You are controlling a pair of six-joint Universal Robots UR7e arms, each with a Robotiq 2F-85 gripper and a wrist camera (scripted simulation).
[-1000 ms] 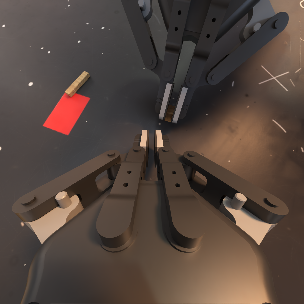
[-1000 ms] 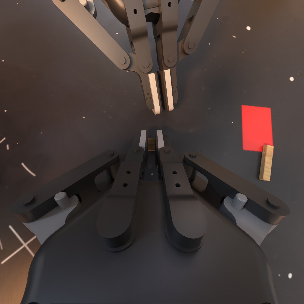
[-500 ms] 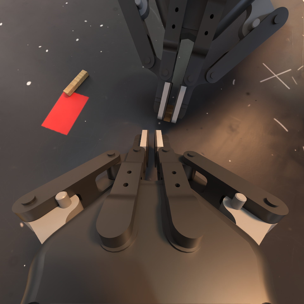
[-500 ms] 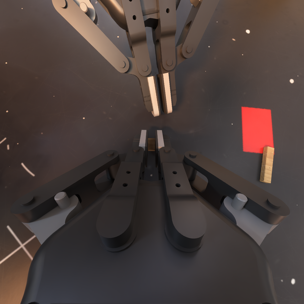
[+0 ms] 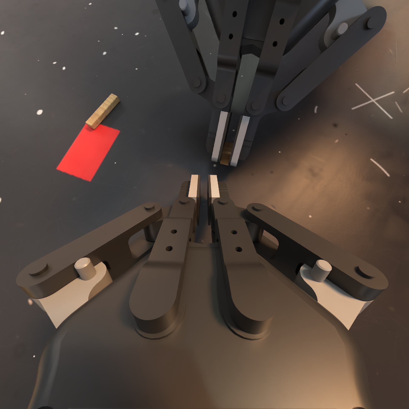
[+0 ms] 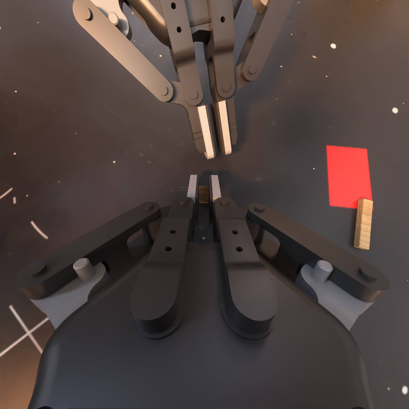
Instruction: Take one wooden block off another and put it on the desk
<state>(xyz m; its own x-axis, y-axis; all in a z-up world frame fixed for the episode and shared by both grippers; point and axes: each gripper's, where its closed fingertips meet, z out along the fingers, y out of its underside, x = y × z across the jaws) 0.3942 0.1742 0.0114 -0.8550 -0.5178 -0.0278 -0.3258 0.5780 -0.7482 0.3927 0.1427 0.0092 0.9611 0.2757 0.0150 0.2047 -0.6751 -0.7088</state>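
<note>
My right gripper (image 6: 203, 186) is shut on a small wooden block (image 6: 203, 194), held between its pads close over the dark desk (image 6: 88, 132). The same block (image 5: 226, 153) shows between the right gripper's pads (image 5: 241, 139) in the left wrist view. My left gripper (image 5: 204, 186) is shut and empty, tip to tip with the right one and a short gap apart. It also shows in the right wrist view (image 6: 215, 132). A second wooden block (image 5: 103, 110) lies flat on the desk, one end on the edge of a red patch (image 5: 88, 151). It shows at the right in the right wrist view (image 6: 363, 223).
The red rectangular patch (image 6: 348, 176) is flat on the desk. White scratch marks (image 5: 374, 101) and specks cover the dark desk surface. The two grippers face each other closely at the middle.
In the right wrist view the left gripper's tips have drifted slightly nearer to the right gripper. The right gripper keeps its hold on the block. The lying block has not moved.
</note>
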